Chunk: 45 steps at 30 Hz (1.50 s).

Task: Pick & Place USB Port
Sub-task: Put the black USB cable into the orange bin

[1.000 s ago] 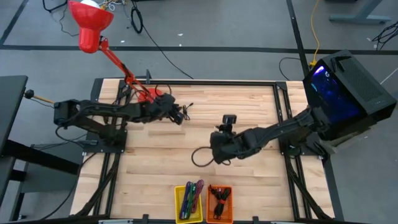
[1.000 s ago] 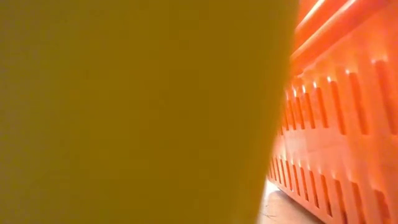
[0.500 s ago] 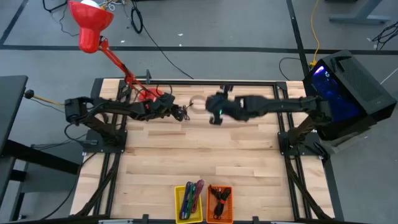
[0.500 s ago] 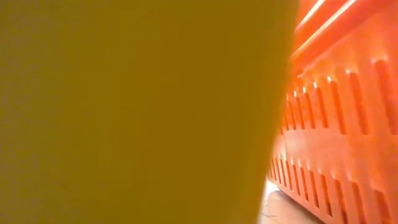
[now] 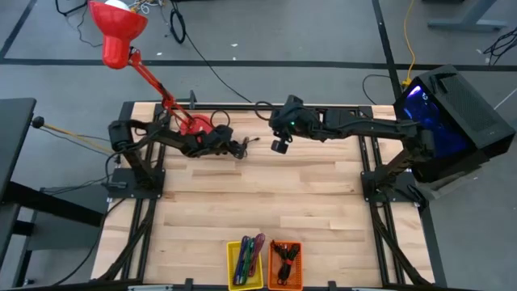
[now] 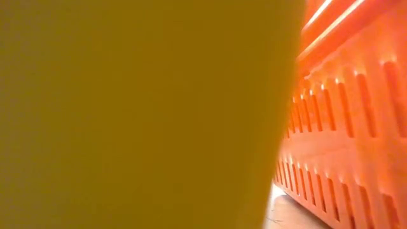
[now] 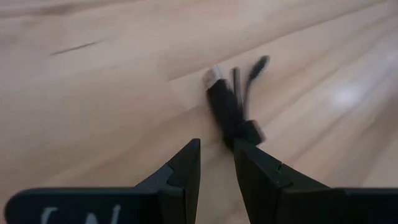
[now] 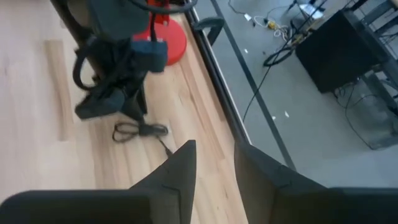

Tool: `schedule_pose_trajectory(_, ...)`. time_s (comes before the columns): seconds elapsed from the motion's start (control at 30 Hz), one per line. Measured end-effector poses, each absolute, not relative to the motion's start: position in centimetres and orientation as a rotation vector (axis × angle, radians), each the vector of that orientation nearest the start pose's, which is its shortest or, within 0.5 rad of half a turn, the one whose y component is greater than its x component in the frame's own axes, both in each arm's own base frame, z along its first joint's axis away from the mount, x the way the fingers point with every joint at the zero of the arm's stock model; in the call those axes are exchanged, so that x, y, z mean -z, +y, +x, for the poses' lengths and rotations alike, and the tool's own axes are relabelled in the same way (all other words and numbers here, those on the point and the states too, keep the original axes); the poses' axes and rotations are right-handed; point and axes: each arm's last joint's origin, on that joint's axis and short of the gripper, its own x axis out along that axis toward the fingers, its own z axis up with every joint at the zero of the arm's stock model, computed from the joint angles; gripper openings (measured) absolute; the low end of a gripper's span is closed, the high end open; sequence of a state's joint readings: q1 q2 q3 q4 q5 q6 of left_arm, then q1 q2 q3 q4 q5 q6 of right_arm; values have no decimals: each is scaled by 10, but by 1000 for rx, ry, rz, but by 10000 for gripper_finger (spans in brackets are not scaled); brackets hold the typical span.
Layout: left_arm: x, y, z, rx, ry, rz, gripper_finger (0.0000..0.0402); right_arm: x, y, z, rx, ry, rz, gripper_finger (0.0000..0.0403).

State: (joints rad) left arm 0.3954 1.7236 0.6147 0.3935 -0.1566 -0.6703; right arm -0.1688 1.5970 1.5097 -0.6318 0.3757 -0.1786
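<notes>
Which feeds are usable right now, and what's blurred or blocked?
Low view: blocked by the yellow bin and orange bin. Left wrist view: motion-blurred, cable smeared, glare patch on the table. High and right wrist views: clear.

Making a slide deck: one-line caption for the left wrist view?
Left end effector, fingers slightly apart, hovers beside a bundled black USB cable lying on the wooden table.

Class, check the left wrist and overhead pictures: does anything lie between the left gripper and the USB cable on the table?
Nothing visible does. The left gripper points at the USB cable, which lies on bare table just past its fingertips. The right gripper hangs off to the side.
</notes>
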Motion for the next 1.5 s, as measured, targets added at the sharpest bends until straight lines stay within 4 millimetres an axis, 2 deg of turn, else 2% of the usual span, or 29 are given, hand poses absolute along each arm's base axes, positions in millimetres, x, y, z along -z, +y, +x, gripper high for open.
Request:
schedule_pose_trajectory(0.27,-116,122,286,-695,474,-722,103,-344,-69,341,452,761,-245,111)
schedule_pose_trajectory(0.5,-129,119,301,-654,503,-674,103,-328,-69,342,444,789,-260,111)
schedule_pose_trajectory(0.63,-128,118,301,-711,604,-627,103,-319,-69,342,434,806,-280,111)
schedule_pose_trajectory(1.0,-128,120,300,-744,603,-634,104,-322,-70,344,439,775,-286,111)
schedule_pose_trajectory(1.13,-121,119,302,-716,620,-657,104,-323,-70,345,443,752,-287,111)
schedule_pose_trajectory(1.4,-96,122,312,-713,672,-678,103,-324,-70,346,443,747,-287,111)
schedule_pose_trajectory(1.5,-94,123,321,-702,722,-652,79,-324,-70,346,443,748,-286,111)
